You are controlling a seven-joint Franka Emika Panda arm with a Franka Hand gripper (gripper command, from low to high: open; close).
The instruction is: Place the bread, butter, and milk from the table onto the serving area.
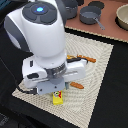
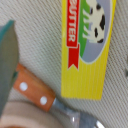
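The butter (image 1: 58, 98), a bright-yellow stick with a red-and-white label, lies flat on the beige striped serving area (image 1: 97, 75) near its front edge. In the wrist view the butter (image 2: 87, 50) fills the middle, beside the orange knife handle (image 2: 32, 92). My gripper (image 1: 55, 91) hangs low right over the butter, mostly hidden under the wrist. One dark finger (image 2: 6, 55) shows in the wrist view, standing apart from the butter with the knife handle in the gap. The bread and the milk are not in view.
An orange-handled fork (image 1: 85, 58) and knife (image 1: 76, 86) lie on the mat by the arm; the plate rim (image 2: 30, 117) shows only in the wrist view. A pinkish-brown board (image 1: 107, 27) with grey pots (image 1: 90, 17) stands at the back.
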